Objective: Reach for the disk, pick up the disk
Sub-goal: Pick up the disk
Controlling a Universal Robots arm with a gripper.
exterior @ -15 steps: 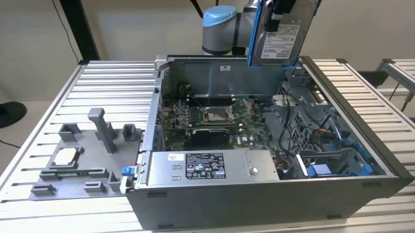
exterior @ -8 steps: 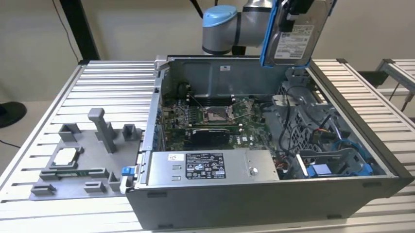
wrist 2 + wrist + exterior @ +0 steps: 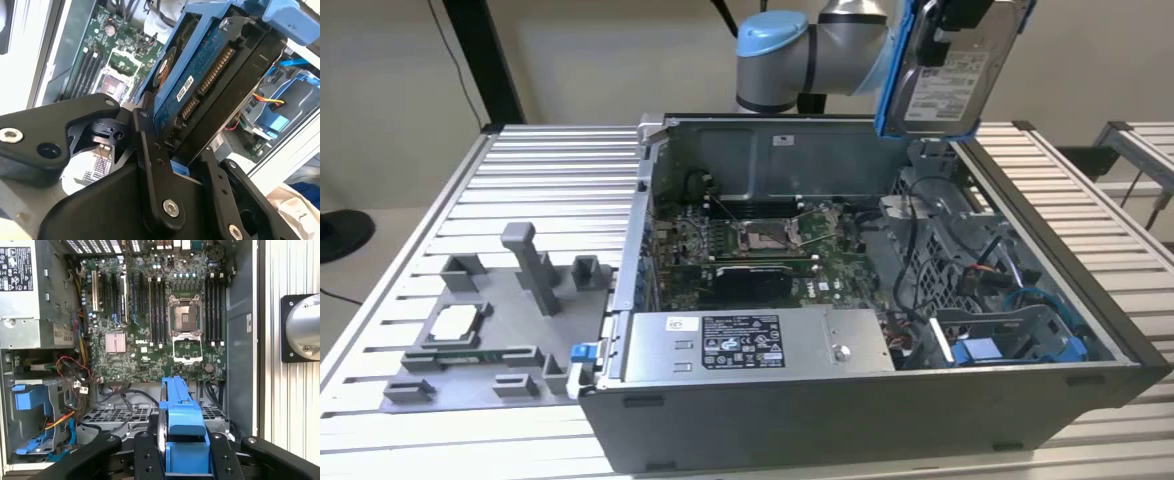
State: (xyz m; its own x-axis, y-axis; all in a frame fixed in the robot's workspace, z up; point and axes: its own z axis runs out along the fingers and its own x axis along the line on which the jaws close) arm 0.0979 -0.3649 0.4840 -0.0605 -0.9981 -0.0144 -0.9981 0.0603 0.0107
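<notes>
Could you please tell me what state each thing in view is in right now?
disk: lifted clear above the computer case, clamped on edge.
gripper: shut on the disk's blue bracket.
computer case: side panel off, motherboard exposed.
processor socket: empty.
grey fixture: holds a small square chip.

The disk's [image 3: 947, 75] top was cut off by the exterior view's edge; one of the hand's [image 3: 186, 450] black fingertips showed in front of its face.

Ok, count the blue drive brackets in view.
2. One bracket edges the disk held in the gripper, raised over the computer case; the other bracket sits in the case's drive bay. More may be hidden.
</notes>
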